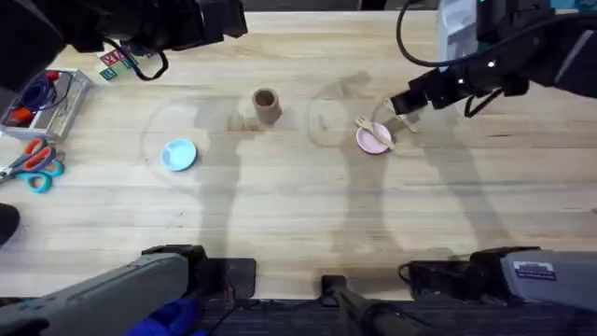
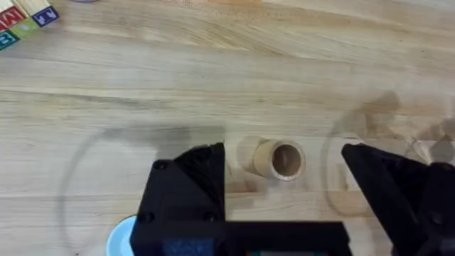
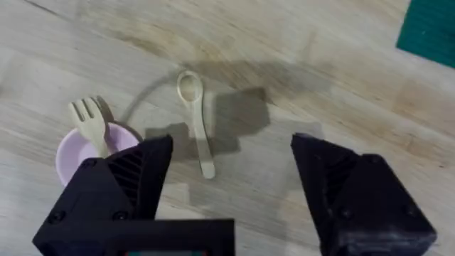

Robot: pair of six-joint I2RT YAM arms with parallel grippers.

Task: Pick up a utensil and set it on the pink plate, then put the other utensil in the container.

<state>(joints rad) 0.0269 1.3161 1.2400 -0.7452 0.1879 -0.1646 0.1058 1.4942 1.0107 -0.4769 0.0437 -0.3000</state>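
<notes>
Fork point(image 3: 91, 121) already rests on the pink plate point(image 3: 71, 153) — next, the right fingers point(image 3: 231, 174), spread wide, must descend on the spoon point(image 3: 195, 117) for the container point(image 1: 267, 105).

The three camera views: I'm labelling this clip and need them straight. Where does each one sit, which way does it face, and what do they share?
Overhead: fixed above the arms' bases, looking down and forward over the table; both arms show, with the right gripper near the pink plate.
Left wrist: on the left arm, looking down at the container; its own open left gripper shows below.
Right wrist: on the right arm, looking down at the spoon and fork; its open fingers show.
Shared: overhead and left wrist both show the container; overhead and right wrist both show the plate with the fork.
</notes>
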